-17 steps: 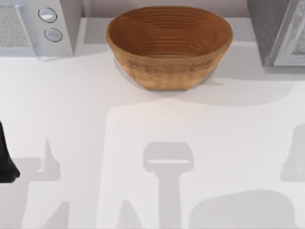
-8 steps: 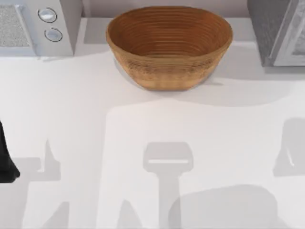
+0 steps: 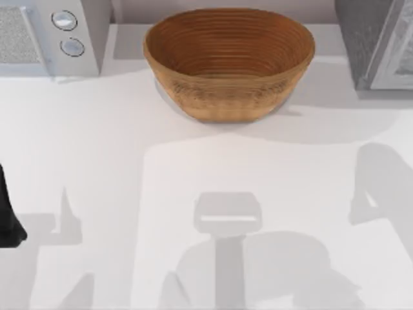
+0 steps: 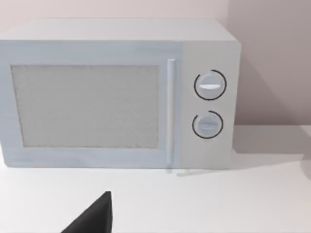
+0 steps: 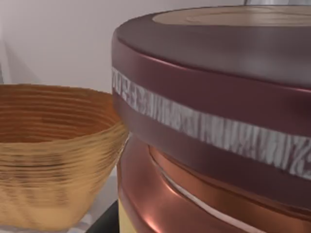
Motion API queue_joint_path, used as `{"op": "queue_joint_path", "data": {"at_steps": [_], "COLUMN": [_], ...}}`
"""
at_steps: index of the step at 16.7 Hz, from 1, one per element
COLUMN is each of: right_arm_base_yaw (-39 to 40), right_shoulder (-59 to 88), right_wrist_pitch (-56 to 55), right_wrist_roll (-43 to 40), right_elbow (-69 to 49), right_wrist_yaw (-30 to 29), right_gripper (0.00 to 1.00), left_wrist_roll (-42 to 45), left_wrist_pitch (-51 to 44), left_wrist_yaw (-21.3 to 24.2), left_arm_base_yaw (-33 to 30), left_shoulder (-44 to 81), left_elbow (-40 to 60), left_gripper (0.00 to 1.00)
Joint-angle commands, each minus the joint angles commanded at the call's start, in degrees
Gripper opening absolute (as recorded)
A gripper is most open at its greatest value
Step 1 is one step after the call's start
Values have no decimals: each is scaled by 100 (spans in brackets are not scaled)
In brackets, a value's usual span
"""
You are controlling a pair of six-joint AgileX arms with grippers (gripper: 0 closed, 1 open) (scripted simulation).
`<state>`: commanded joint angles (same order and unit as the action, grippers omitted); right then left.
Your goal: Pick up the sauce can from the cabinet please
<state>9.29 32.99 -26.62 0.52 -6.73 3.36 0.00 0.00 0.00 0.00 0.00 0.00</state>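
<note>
The sauce can (image 5: 204,126) sits very close in the right wrist view, tilted, with a dark maroon lid, a silvery band and a coppery-red rim above a tan side. My right gripper is shut on it, and one dark fingertip (image 5: 106,221) shows at the can's base. The brown woven basket (image 5: 53,155) stands to the left of the can. My left gripper (image 3: 9,223) is parked at the table's left edge, and its dark tip (image 4: 92,219) points toward the microwave.
The woven basket (image 3: 229,61) stands at the back middle of the table. A white microwave (image 3: 55,35) is at the back left, also seen in the left wrist view (image 4: 116,94). The grey cabinet (image 3: 377,42) stands at the back right. Arm shadows cross the white tabletop (image 3: 97,142).
The right arm's shadows on the table have slid leftward, from the right edge toward the middle. The left arm and the basket have not moved.
</note>
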Motion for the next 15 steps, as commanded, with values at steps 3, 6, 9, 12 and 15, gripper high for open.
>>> {"op": "queue_joint_path", "data": {"at_steps": [3,6,9,12,15], "right_arm_base_yaw": [198,395,591,792,1005], "right_shoulder": [794,1585,2383,3175,3962], "right_wrist_pitch": [-630,-1258,-1880,-2507,-3141], "right_wrist_roll": [-6,11,4,33,27], "right_elbow": [-151,-301,-444,-594,-749], "right_wrist_yaw": [61,122,182,247,325], "right_gripper": [0,0,0,0,0], "left_wrist_roll": [0,0,0,0,0], "left_wrist_pitch": [0,0,0,0,0], "left_wrist_yaw": [0,0,0,0,0], "left_arm_base_yaw": [0,0,0,0,0], "left_shoulder": [0,0,0,0,0], "left_elbow": [0,0,0,0,0], "left_gripper": [100,100,100,100,100]}}
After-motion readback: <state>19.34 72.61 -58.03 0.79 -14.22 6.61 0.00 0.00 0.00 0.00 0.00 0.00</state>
